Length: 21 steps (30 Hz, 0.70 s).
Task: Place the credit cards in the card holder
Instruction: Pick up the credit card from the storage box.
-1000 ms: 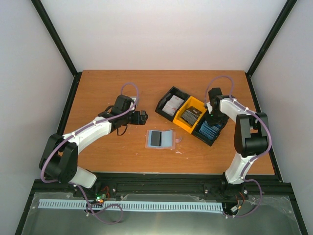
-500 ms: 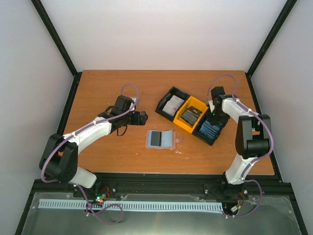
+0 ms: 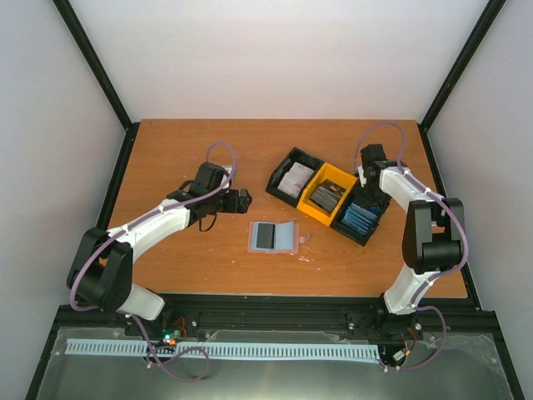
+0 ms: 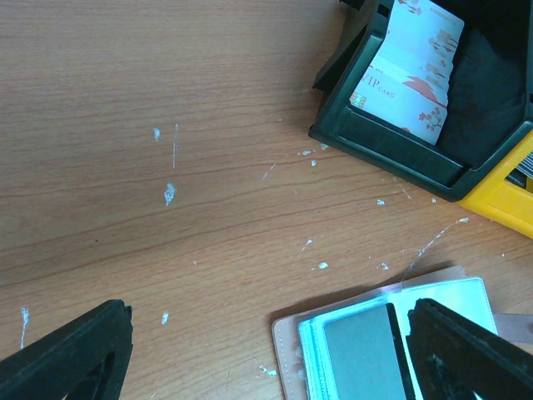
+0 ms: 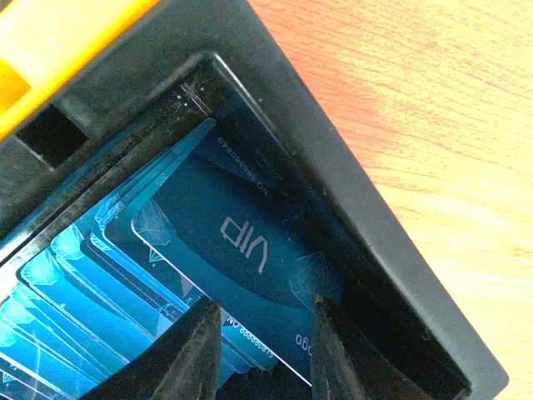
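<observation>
White arms with black joints, purple cables, probably zip-tied

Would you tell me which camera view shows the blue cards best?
The right wrist view: the blue cards fill the frame, fanned in their black bin, VIP lettering legible. The top external view shows them only as a small blue patch; the left wrist view misses them.

The wooden table carries the open card holder and a row of black and yellow bins.
</observation>
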### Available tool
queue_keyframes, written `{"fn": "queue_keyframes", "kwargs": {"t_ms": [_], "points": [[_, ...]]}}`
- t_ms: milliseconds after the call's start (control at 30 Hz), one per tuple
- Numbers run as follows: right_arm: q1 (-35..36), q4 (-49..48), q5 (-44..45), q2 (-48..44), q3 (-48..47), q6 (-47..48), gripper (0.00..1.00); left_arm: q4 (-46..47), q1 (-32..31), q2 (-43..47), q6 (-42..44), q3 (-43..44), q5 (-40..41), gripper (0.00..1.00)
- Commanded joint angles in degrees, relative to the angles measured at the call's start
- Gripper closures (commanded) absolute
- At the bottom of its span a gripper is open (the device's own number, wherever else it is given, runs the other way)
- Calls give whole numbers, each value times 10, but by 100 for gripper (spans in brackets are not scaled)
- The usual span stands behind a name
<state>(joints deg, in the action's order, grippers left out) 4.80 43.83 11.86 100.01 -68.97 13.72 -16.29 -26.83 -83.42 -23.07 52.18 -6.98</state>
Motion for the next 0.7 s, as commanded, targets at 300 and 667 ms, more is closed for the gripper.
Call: {"fn": "queue_keyframes", "kwargs": {"t_ms": [300,667], "points": [[-1,-54,74,-3,28,35,84,12,2,1,9,-2,8,9],[6,-102,119,10,31,70,86,14,2,2,7,-7,12,9]]}}
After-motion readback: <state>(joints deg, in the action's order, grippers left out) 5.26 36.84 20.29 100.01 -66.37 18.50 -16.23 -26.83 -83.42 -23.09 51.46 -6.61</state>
